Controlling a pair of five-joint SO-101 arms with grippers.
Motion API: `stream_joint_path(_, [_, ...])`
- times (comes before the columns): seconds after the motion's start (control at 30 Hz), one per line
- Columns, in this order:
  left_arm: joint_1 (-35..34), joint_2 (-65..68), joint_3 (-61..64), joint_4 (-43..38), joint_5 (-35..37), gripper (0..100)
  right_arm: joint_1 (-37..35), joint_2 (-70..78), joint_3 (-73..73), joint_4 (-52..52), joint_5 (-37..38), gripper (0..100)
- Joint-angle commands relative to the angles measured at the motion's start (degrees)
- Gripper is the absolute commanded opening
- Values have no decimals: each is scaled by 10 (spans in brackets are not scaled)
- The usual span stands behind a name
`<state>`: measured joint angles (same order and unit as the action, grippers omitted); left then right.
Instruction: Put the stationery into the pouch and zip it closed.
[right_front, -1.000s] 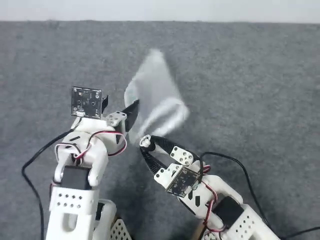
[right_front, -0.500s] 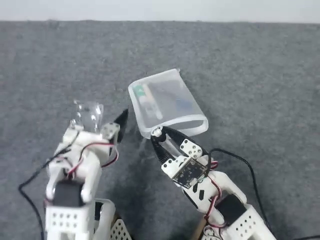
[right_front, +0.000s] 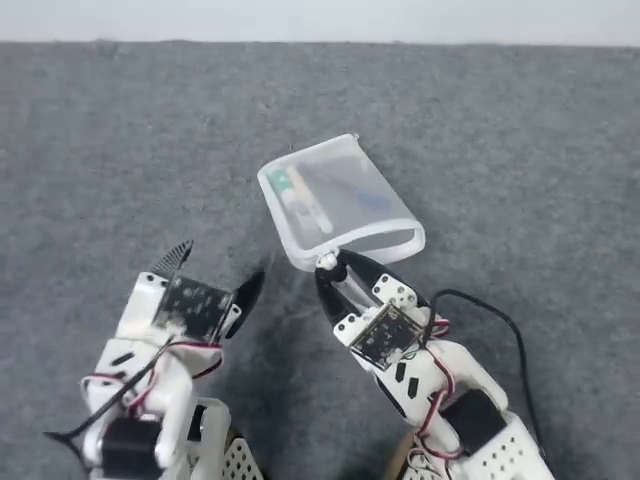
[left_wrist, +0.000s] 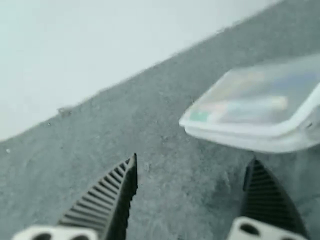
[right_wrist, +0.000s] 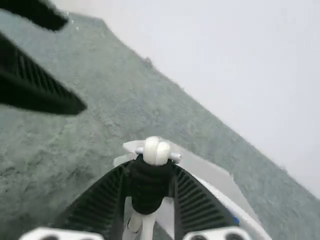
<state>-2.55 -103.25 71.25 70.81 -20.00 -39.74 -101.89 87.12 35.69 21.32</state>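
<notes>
Where the pouch (right_front: 335, 195) is: held up over the table (right_front: 520, 130) by the right claw, its mouth gaping on the robot-facing edge.
Stationery (right_front: 300, 205): inside the pouch, showing through its clear wall.
Right claw (right_front: 330, 275): pinched narrow on the zip pull (right_front: 325, 262), at a corner of the pouch's mouth.
Left claw (right_front: 217, 268): spread wide, holding nothing, apart from the pouch.
Risk: nothing pins the pouch, so tugging the zip would likely drag it along; the small pull could also slip free.

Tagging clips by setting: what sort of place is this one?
Probably an indoor robot test bench in a lab or hobby workspace: a grey carpet-like mat as the work surface, a plain pale wall behind it, and two small desktop arms by a pouch.
</notes>
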Motion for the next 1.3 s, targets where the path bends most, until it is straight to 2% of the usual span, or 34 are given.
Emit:
stream_joint_path(0.0, [3, -8, 24, -33, -8, 322, 8, -22, -68, 27, 5, 7])
stream_joint_path(0.33, [119, -8, 53, -52, -8, 320, 7, -22, -139, 117, 6, 7])
stream_joint_path(0.47, [131, -8, 65, -87, -6, 320, 7, -22, -165, 148, 7, 7])
stream_joint_path(0.57, [131, -6, 94, -126, 25, 319, 3, -22, -185, 179, 18, 7])
stream_joint_path(0.7, [158, -8, 139, -163, 36, 319, -38, -22, -204, 222, 49, 7])
stream_joint_path(0.93, [204, -8, 150, -203, 45, 272, -78, -22, -204, 233, 47, 7])
stream_joint_path(1.13, [269, -8, 151, -204, 45, 245, -99, -22, -204, 247, 50, 7])
stream_joint_path(1.27, [280, -8, 151, -204, 45, 239, -99, -22, -204, 247, 50, 7])
